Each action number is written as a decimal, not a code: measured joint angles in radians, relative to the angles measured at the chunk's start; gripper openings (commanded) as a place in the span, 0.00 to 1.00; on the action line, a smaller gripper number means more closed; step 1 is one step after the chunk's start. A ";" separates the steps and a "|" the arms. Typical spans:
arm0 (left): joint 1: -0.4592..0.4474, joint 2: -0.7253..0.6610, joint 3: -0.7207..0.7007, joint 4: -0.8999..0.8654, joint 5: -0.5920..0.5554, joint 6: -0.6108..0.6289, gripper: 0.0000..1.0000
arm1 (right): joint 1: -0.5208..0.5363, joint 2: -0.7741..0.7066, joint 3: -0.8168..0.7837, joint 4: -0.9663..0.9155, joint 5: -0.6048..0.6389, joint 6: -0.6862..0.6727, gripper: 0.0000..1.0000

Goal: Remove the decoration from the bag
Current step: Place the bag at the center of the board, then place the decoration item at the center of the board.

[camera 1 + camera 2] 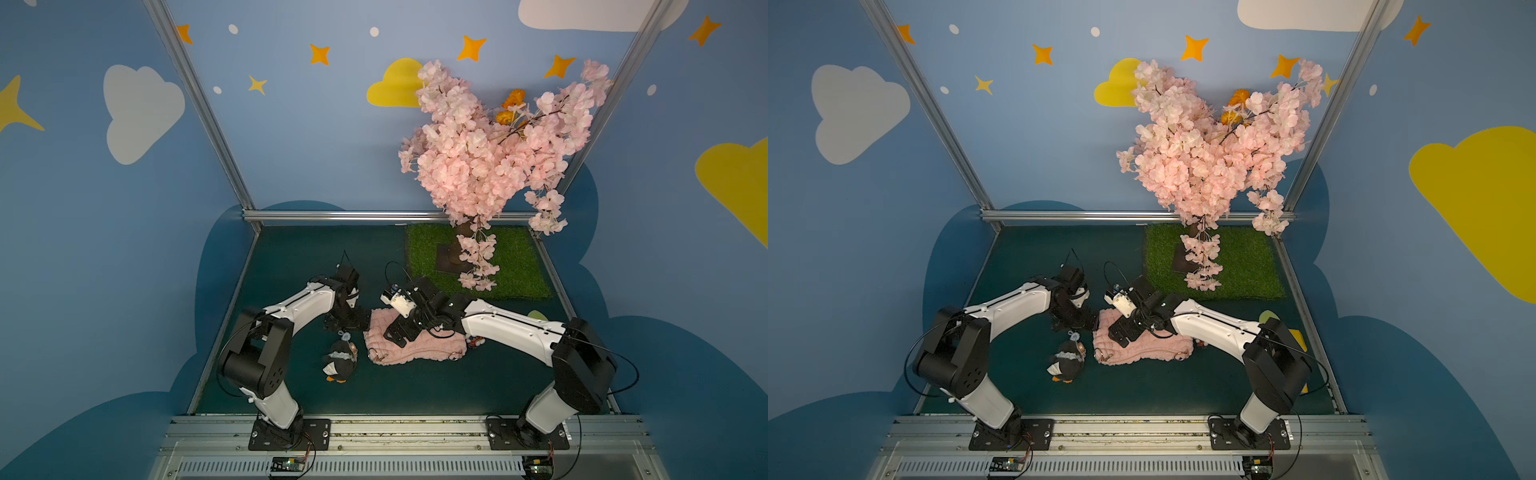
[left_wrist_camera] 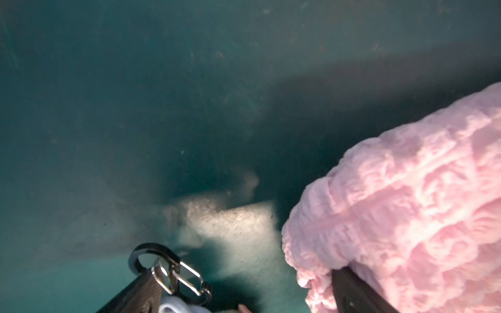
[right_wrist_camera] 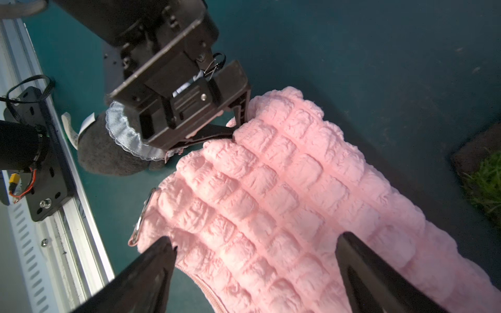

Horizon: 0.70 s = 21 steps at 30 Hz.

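The pale-pink puffy bag (image 1: pixel 419 343) lies flat in the middle of the green mat in both top views. The decoration, a dark penguin plush (image 1: pixel 340 362) with a pale-blue ruffle, lies on the mat just left of the bag, apart from it. Its silver clasp (image 2: pixel 173 271) rests against one finger of my left gripper (image 2: pixel 244 292), which stands open at the bag's far left corner (image 2: pixel 406 203). My right gripper (image 3: pixel 257 260) hangs open over the bag (image 3: pixel 271 203), one finger at the zip edge and one over the fabric. A metal ring (image 3: pixel 142 216) shows on the bag's edge.
A pink blossom tree (image 1: pixel 490 158) stands on a grass mat (image 1: pixel 515 266) at the back right. A small red-and-white charm (image 1: pixel 476 341) lies at the bag's right end. Aluminium rails (image 1: pixel 374 215) frame the mat, and a yellow-green patch (image 1: pixel 538 316) lies beyond my right arm.
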 measured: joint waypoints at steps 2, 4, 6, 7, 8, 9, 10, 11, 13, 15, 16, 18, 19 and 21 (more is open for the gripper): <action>0.010 -0.012 0.000 -0.003 0.025 -0.017 1.00 | 0.000 0.000 0.000 0.011 0.008 0.010 0.98; 0.023 -0.035 0.000 -0.003 0.051 -0.035 1.00 | -0.002 0.000 0.000 0.031 0.011 0.027 0.98; 0.037 -0.060 0.000 -0.002 0.085 -0.050 1.00 | -0.002 -0.001 0.000 0.051 0.011 0.038 0.98; 0.047 -0.069 0.000 -0.002 0.100 -0.055 1.00 | -0.002 -0.001 0.000 0.059 0.011 0.044 0.98; 0.057 -0.073 0.000 -0.003 0.111 -0.057 1.00 | -0.002 -0.001 0.000 0.066 0.011 0.050 0.98; 0.068 -0.077 0.000 -0.006 0.121 -0.059 1.00 | -0.002 -0.001 0.000 0.071 0.013 0.054 0.98; 0.080 -0.079 0.000 -0.010 0.126 -0.059 1.00 | -0.002 -0.001 0.000 0.076 0.014 0.058 0.98; 0.089 -0.082 0.000 -0.015 0.132 -0.059 1.00 | -0.002 -0.001 0.000 0.082 0.017 0.066 0.98; 0.106 -0.093 0.000 -0.026 0.150 -0.061 1.00 | -0.002 -0.001 -0.003 0.099 0.024 0.081 0.98; 0.116 -0.111 0.000 -0.032 0.175 -0.075 1.00 | -0.002 -0.001 -0.010 0.129 0.033 0.101 0.98; 0.118 -0.122 0.000 -0.033 0.192 -0.086 1.00 | -0.002 -0.001 -0.014 0.143 0.037 0.111 0.98; 0.124 -0.150 -0.002 -0.030 0.227 -0.114 1.00 | 0.002 0.000 -0.018 0.163 0.047 0.129 0.98; 0.127 -0.164 -0.003 -0.028 0.243 -0.128 1.00 | 0.005 0.002 -0.018 0.174 0.051 0.137 0.98; 0.139 -0.197 -0.010 -0.017 0.276 -0.155 1.00 | 0.007 0.006 -0.018 0.200 0.053 0.154 0.98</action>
